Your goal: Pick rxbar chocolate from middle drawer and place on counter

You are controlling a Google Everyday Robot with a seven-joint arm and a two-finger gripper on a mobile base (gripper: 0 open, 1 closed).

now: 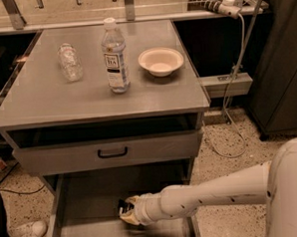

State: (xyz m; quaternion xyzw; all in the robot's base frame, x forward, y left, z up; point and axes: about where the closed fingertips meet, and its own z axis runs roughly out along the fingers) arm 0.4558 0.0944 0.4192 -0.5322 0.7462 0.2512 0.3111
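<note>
The middle drawer (pixel 85 193) is pulled out at the bottom of the view, its grey floor showing. My gripper (pixel 126 212) reaches in from the right, low over the drawer floor near its middle. A small black patch (pixel 123 205) right at the gripper's tip looks like the rxbar chocolate; most of it is hidden by the gripper. I cannot tell whether it is held. The counter (pixel 47 98) is the grey tabletop above the drawers.
On the counter stand an upright water bottle (pixel 115 56) and a white bowl (pixel 160 61), and a second clear bottle (pixel 70 62) lies on its side. A shut drawer front with a black handle (pixel 112 153) sits above the open drawer. A person's shoe (pixel 26 232) is at the lower left.
</note>
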